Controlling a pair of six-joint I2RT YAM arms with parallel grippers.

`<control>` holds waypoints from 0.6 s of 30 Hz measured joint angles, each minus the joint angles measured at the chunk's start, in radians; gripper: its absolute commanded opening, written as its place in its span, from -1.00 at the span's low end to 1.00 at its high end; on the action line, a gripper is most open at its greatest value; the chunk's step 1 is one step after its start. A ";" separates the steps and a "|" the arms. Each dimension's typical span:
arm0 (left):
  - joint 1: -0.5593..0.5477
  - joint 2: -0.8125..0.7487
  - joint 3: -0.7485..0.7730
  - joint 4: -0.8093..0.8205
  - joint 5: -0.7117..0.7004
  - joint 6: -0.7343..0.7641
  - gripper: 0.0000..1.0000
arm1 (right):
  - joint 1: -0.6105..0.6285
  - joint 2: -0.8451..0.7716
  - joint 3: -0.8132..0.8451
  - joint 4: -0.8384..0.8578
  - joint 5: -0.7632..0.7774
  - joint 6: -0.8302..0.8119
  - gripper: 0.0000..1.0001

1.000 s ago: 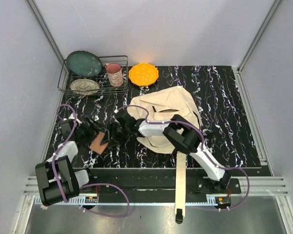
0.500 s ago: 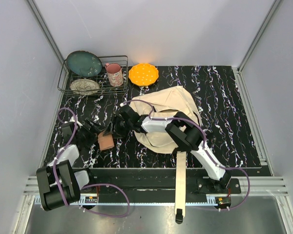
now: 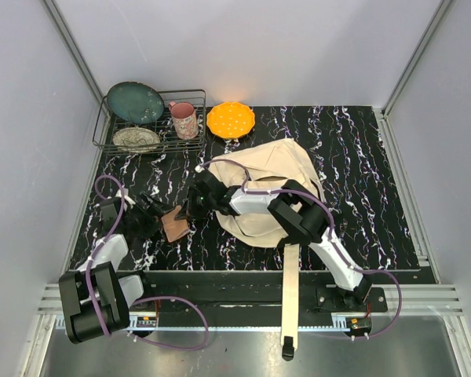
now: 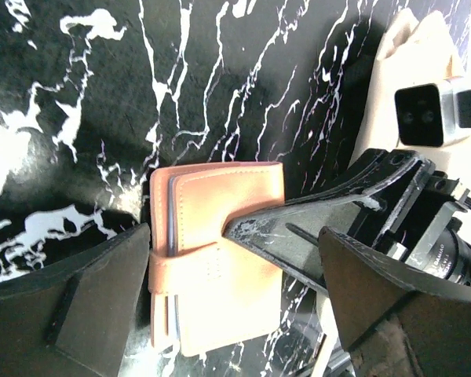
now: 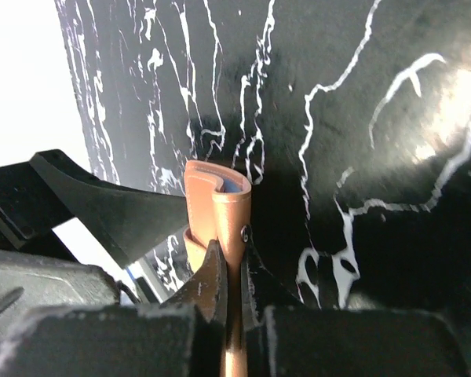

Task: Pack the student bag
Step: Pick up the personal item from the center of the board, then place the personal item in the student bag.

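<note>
Top view: bag (image 3: 279, 169) at mid-surface, a little toward the right edge, strap (image 3: 289, 298) trailing over the near edge. Wallet (image 3: 174, 225) toward the near left corner, both arms meeting on it, right arm stretched across the bag. Rack (image 3: 145, 122) with dishes in the far left corner.

Left wrist view: left jaws spread wide on either side of the wallet; right jaws pinching its right edge.

Right wrist view: right jaws pressed onto the wallet's thin edge.

Likely to slip or twist from so narrow a pinch; likely to clash fingers in that crowding. Open room by the right edge and far right corner; little over the bag.
</note>
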 measured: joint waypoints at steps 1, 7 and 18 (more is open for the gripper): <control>-0.002 -0.010 0.007 -0.024 -0.002 0.003 0.97 | 0.000 -0.014 -0.015 -0.001 0.008 -0.018 -1.00; -0.007 -0.137 0.145 -0.186 -0.056 0.019 0.98 | -0.020 -0.188 -0.150 -0.063 0.064 -0.140 -1.00; -0.052 -0.161 0.448 -0.218 -0.064 0.116 0.98 | -0.275 -0.702 -0.418 -0.127 0.110 -0.269 -1.00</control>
